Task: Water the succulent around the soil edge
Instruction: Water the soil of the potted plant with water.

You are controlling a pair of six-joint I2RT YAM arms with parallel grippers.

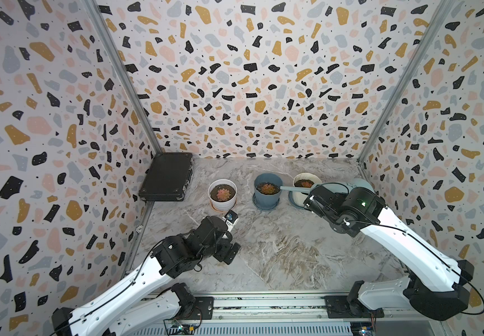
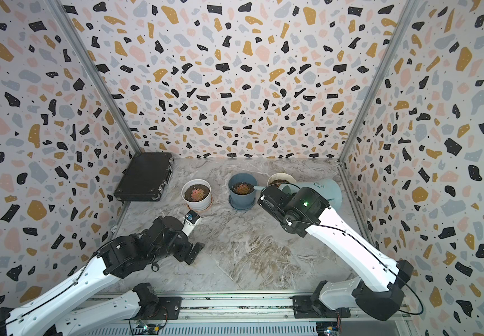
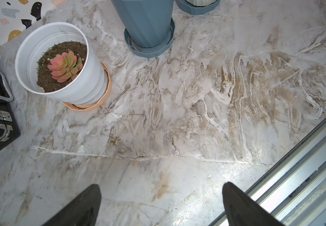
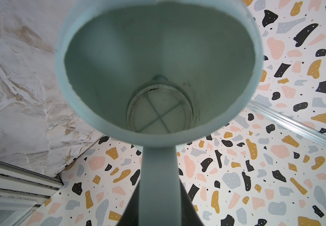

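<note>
Clearly the right gripper (image 4: pixel 159 197) pinches the watering can (image 2: pixel 320 190), spout (image 1: pixel 293 189) pointing nine o'clock over the blue pot (image 1: pixel 267 190); left gripper (image 3: pixel 161 205) spread, idle.

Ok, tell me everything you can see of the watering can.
The watering can looks like pale blue-green matte plastic, with a round open body, a flat handle and a long thin spout. The right gripper is shut on the handle. It is held tipped toward the blue pot, spout tip over that pot's soil near the rim. Its inside looks empty in the wrist view; no water shows.
</note>
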